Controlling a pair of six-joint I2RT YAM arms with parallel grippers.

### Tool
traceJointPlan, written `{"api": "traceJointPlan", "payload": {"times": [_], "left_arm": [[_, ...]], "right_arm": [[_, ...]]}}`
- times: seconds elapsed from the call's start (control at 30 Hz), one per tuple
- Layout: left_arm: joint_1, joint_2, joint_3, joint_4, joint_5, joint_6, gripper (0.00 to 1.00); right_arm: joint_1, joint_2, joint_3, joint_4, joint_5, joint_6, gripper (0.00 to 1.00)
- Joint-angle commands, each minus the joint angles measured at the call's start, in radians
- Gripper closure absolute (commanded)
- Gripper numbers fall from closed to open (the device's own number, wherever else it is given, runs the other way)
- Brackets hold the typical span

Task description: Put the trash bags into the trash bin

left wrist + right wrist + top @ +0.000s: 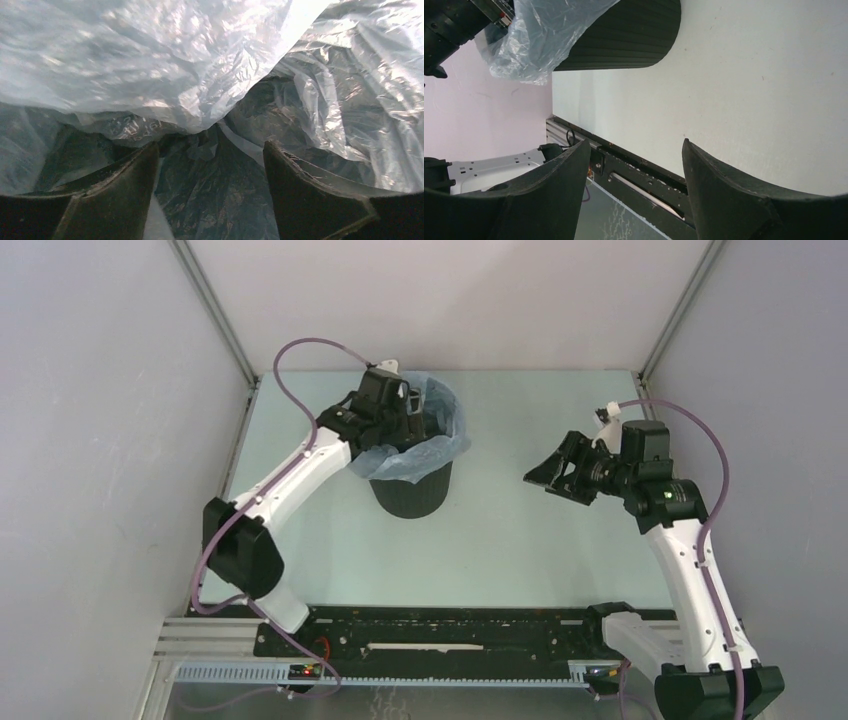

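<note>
A pale green tabletop (520, 550) is enclosed by grey walls (100, 390). The trash bin (412, 495) stands upright, toward 10 o'clock from the tabletop's centre. The trash bag (440, 400) is already set inside the bin. Its mouth is spread open and its film is folded outward over the rim. The overhang is uneven: a long flap hangs at the bin's 8 o'clock side, and a shorter collar is seen from 1 to 3 o'clock.

The left arm (300, 465) is lowered into the bin's mouth from the left. In the left wrist view the left jaws stand apart, with wrinkled film beyond them and none clamped between them. The right arm (690, 550) is held well apart at the bin's 3 o'clock, and the right jaws are spread wide and empty.

The task is judged nearly complete. Only settling the film deeper and evening the collar appear to be left.
</note>
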Motion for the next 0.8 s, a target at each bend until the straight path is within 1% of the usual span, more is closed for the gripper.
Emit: {"api": "traceJointPlan", "payload": {"times": [0.0,0.13,0.37,0.47,0.6,0.77], "left_arm": [[-0.008,0.066,0.045,-0.023,0.029,-0.024,0.22],[-0.015,0.147,0.043,0.015,0.032,-0.028,0.29],[-0.016,0.254,-0.024,0.128,0.028,-0.035,0.34],[-0.017,0.265,-0.029,0.154,0.039,-0.039,0.34],[-0.016,0.289,-0.056,0.181,0.015,-0.035,0.34],[-0.016,0.272,-0.182,0.320,0.017,-0.046,0.36]], "right_arm": [[-0.009,-0.022,-0.011,0.034,-0.033,-0.023,0.24],[-0.011,-0.024,-0.016,0.026,-0.044,-0.020,0.24],[-0.012,-0.042,-0.017,0.007,-0.030,-0.033,0.24],[-0.013,-0.044,-0.017,0.000,-0.032,-0.030,0.24],[-0.014,-0.042,-0.017,-0.002,-0.023,-0.031,0.24],[-0.014,-0.041,-0.022,-0.001,-0.028,-0.028,0.24]]}}
